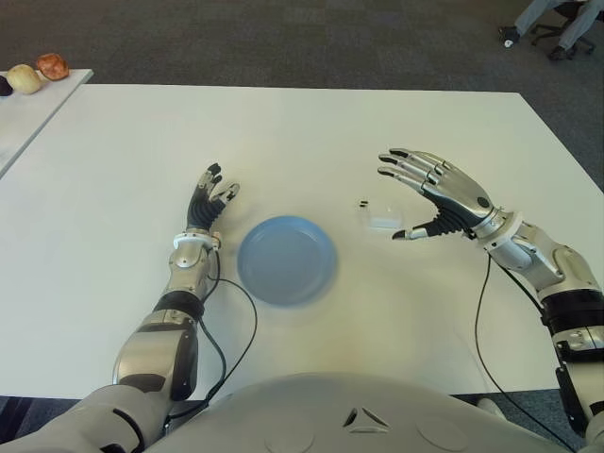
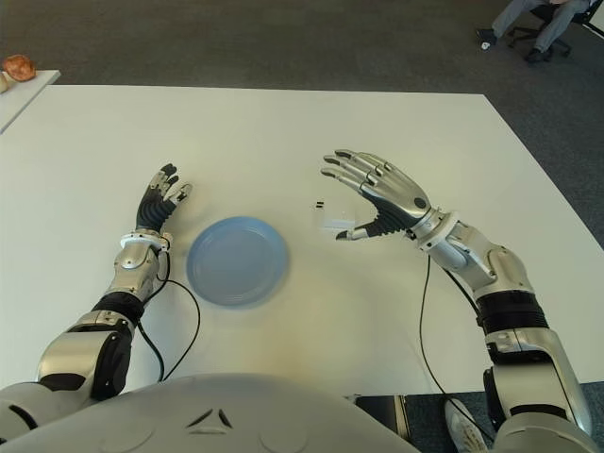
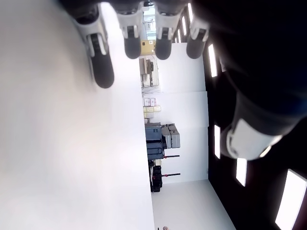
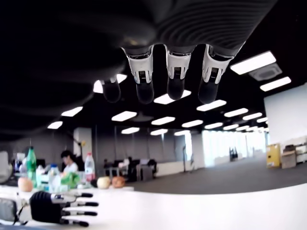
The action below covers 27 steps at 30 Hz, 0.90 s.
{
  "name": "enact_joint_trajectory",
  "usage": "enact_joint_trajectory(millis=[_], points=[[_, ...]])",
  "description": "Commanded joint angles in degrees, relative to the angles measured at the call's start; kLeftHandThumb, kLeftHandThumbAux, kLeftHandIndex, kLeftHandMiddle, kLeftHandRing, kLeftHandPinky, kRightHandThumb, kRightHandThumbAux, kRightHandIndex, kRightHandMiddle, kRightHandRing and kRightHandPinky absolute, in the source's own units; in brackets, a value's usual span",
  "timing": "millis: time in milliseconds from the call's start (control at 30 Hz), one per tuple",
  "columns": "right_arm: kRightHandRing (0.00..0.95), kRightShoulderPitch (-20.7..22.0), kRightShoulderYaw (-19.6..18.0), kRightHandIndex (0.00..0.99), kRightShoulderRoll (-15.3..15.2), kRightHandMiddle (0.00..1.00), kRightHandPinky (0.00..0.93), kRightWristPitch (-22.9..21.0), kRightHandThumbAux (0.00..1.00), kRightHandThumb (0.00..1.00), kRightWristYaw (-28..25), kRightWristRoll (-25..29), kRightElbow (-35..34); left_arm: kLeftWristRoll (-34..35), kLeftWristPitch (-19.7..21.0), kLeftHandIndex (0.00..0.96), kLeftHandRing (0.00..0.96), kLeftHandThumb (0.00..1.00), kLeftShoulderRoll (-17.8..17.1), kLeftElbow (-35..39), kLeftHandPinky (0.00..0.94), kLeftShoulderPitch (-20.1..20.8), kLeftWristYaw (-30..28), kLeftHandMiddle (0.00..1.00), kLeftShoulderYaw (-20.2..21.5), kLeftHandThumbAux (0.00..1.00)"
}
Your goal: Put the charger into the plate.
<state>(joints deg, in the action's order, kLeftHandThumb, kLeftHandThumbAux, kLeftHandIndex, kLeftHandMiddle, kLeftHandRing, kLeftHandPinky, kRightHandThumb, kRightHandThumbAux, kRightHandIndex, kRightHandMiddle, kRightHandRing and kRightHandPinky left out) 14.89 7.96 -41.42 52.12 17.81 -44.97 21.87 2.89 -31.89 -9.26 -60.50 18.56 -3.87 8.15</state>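
Observation:
A small white charger (image 1: 382, 216) lies on the white table (image 1: 311, 132), its two dark prongs pointing toward the plate. The round blue plate (image 1: 286, 260) sits to its left and a little nearer to me, with nothing on it. My right hand (image 1: 408, 196) hovers just right of the charger, palm toward it, fingers spread and thumb low, holding nothing. In the right wrist view its fingertips (image 4: 175, 88) hang straight and hold nothing. My left hand (image 1: 209, 193) shows left of the plate with straight fingers, idle.
A side table (image 1: 38, 104) at the far left carries round fruit-like items (image 1: 25, 78). A person's legs and an office chair (image 1: 557, 24) show at the far right on the carpet. Thin black cables (image 1: 247, 326) run from both wrists over the table's near part.

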Motion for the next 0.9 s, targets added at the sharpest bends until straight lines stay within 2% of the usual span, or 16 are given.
enact_joint_trajectory(millis=[33, 200, 467, 567, 667, 900], points=[[0.0, 2.2, 1.6, 0.0, 2.8, 0.0, 0.0, -3.2, 0.32, 0.257, 1.7, -1.4, 2.9, -0.5, 6.2, 0.0, 0.0, 0.0, 1.2, -3.6, 0.014, -4.5, -1.0, 0.0, -0.7, 0.629], [0.0, 7.4, 4.8, 0.0, 6.4, 0.0, 0.0, -6.9, 0.255, 0.295, 4.1, -3.9, 10.2, -0.8, 6.2, 0.0, 0.0, 0.0, 1.1, -3.3, 0.022, -4.7, -0.6, 0.0, -0.9, 0.626], [0.0, 11.0, 8.8, 0.0, 8.8, 0.0, 0.0, -9.9, 0.183, 0.33, 6.6, -4.9, 17.1, -0.7, 5.8, 0.0, 0.0, 0.0, 1.0, -3.5, 0.035, -4.8, -0.9, 0.001, -0.9, 0.633], [0.0, 11.3, 9.6, 0.0, 9.0, 0.0, 0.0, -10.5, 0.169, 0.33, 4.9, -3.6, 17.6, -1.1, 5.8, 0.0, 0.0, 0.0, 0.9, -3.7, 0.034, -4.8, -0.4, 0.0, -1.1, 0.638], [0.0, 11.6, 10.6, 0.0, 8.9, 0.0, 0.0, -10.9, 0.153, 0.324, 0.3, -1.7, 17.6, -1.7, 6.1, 0.0, 0.0, 0.0, 0.8, -4.0, 0.028, -4.7, 0.9, 0.0, -1.4, 0.647], [0.0, 13.0, 12.3, 0.0, 9.8, 0.0, 0.0, -11.0, 0.127, 0.301, -4.3, 0.2, 19.6, -2.4, 6.1, 0.0, 0.0, 0.0, 0.9, -4.4, 0.023, -4.5, 2.6, 0.0, -1.3, 0.663]])
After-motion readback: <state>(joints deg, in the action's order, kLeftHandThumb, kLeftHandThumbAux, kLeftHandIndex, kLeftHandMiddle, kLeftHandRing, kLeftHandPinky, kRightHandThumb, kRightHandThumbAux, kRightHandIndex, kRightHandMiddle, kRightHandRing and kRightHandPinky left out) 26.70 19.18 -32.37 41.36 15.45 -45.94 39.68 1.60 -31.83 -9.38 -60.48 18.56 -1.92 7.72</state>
